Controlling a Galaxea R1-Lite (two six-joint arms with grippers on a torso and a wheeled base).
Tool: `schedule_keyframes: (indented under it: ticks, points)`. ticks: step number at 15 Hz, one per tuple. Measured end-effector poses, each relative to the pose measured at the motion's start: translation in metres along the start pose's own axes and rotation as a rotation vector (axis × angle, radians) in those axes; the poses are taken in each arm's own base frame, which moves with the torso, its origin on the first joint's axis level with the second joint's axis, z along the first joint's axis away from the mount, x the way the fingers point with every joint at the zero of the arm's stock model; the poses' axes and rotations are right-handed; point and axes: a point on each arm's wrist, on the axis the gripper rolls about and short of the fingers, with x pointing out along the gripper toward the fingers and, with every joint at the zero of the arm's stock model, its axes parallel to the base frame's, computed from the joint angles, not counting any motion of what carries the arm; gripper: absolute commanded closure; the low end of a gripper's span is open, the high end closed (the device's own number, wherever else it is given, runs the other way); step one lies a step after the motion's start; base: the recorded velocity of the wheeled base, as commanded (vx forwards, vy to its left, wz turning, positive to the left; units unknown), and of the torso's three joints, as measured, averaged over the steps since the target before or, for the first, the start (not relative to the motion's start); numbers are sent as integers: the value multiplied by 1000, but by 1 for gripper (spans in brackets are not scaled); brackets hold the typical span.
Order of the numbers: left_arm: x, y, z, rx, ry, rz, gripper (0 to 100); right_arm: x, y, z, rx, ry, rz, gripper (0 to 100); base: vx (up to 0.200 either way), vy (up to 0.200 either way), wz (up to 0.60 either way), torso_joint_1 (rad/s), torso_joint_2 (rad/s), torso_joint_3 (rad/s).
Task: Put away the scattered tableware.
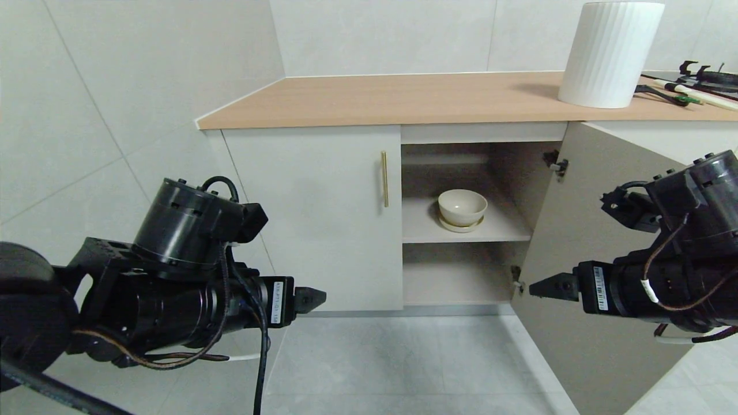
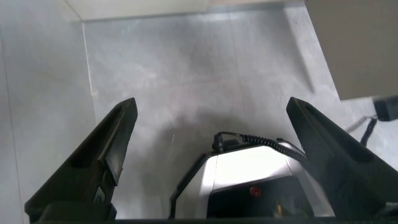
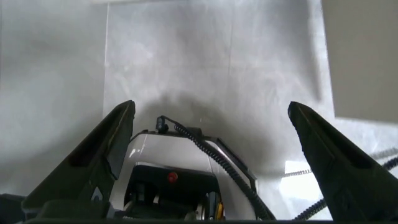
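Black left claw [image 1: 316, 298] and right claw [image 1: 537, 287] taper from cylindrical housings [image 1: 176, 222] with looped cables [image 1: 663, 259], white labels [image 1: 279, 302]

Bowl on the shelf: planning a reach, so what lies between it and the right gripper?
Head view: only bare shelf between bowl and right gripper.

One bowl [image 1: 462, 206], one saucer [image 1: 461, 227], one white ribbed canister [image 1: 611, 55], one brass handle [image 1: 384, 178], one cabinet [image 1: 314, 230]

Bright even light; cabinet [image 1: 455, 164] interior shadowed; canister [image 1: 611, 52] casts soft shadow on countertop [image 1: 375, 98]; floor [image 3: 199, 56] glare pale.
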Motion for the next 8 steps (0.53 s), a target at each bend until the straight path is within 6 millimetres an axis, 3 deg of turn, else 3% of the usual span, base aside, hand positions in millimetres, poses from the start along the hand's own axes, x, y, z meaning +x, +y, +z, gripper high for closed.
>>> schedule_keyframes:
  ticks: [8]
  points:
    - [1,-1,1,-26,-1,1,0,2,0,-1,-2,6,-3,0,0,0,0,0,0,0]
